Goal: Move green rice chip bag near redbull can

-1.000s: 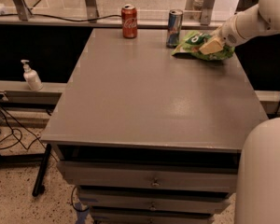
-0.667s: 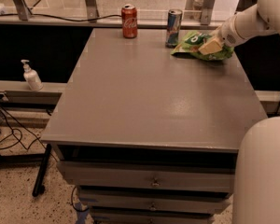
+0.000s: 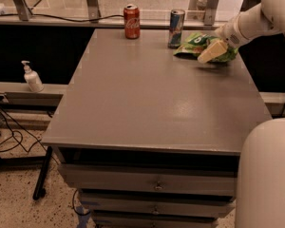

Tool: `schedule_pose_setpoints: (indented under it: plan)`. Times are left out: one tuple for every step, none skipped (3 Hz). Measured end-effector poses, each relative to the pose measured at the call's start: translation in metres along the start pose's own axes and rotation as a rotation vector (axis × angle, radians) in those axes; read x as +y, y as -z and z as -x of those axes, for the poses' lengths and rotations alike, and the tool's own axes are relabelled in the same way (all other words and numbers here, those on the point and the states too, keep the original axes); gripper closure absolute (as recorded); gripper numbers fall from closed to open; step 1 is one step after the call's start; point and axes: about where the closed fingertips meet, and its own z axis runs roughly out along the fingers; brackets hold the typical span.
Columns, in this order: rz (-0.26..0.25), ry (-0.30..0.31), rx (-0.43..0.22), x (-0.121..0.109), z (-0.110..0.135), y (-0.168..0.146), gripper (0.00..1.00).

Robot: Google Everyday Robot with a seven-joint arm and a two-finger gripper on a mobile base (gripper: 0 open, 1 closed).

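Note:
The green rice chip bag (image 3: 197,42) lies crinkled on the grey table (image 3: 156,103) at the far right. It sits just to the right of the redbull can (image 3: 176,28), which stands upright, and nearly touches it. My gripper (image 3: 212,51) reaches in from the right and rests on the bag's right half, covering part of it.
A red cola can (image 3: 131,21) stands upright at the table's far edge, left of the redbull can. A soap dispenser (image 3: 32,77) stands on a ledge to the left of the table. Drawers (image 3: 154,186) are under the tabletop. My white body (image 3: 268,175) fills the lower right.

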Motion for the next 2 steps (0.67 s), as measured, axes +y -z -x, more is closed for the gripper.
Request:
schedule_pose_setpoints:
  plan:
    - [0.002, 0.011, -0.009, 0.001, 0.002, 0.008, 0.00]
    - [-0.027, 0.036, -0.033, 0.001, 0.005, 0.033, 0.00]
